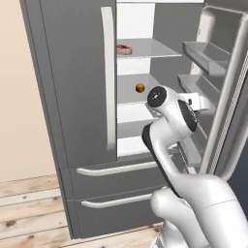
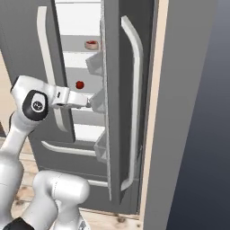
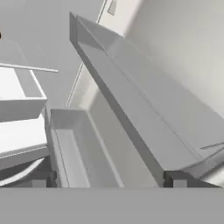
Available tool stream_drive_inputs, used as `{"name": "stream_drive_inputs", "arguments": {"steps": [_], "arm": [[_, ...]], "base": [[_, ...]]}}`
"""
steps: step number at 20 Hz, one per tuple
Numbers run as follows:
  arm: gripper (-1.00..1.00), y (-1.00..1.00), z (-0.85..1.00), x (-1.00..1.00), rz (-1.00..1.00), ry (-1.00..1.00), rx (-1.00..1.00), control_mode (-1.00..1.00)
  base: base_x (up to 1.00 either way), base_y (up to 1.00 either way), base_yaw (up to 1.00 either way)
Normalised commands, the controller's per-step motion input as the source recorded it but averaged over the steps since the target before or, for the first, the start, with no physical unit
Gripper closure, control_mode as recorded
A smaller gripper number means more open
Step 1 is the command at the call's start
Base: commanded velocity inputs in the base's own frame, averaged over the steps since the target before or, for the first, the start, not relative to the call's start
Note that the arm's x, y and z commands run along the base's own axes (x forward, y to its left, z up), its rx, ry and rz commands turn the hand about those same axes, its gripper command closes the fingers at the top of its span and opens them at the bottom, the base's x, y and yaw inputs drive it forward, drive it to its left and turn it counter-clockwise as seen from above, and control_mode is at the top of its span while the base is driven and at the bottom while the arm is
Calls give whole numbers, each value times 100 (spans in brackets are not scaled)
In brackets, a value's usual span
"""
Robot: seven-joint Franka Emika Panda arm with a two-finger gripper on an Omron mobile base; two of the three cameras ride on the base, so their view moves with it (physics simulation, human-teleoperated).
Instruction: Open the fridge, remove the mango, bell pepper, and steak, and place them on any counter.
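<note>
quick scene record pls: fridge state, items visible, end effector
fridge: right door swung open, left door shut, both drawers shut
steak: on upper shelf, left side
mango: on the shelf below the steak
red round item: on that same lower shelf in the right base view; too small to identify
end effector: open, empty, fingertips either side of a door bin's front wall
door bins: no contents visible

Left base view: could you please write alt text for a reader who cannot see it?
A tall dark grey fridge stands with its right door swung open, and the white robot arm reaches into it. Inside, a small flat red steak lies on an upper shelf and a small round orange mango on the shelf below.
</note>
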Motion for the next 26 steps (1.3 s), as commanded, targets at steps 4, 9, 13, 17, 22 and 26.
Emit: {"name": "stream_drive_inputs", "arguments": {"steps": [4, 9, 13, 17, 22, 26], "arm": [[-100, -92, 0, -88, -13, -4, 0, -100], [-100, 49, 2, -74, -1, -4, 6, -100], [-100, 100, 27, -36, 6, 0, 14, -100], [-100, 100, 54, -2, 8, 1, 26, -100], [-100, 93, 59, 26, 8, 5, 37, -100], [-100, 73, 26, 25, 8, 7, 33, -100]], "base": [[0, 0, 0], [0, 0, 0], [0, 0, 0], [0, 0, 0], [0, 0, 0], [0, 0, 0]]}}
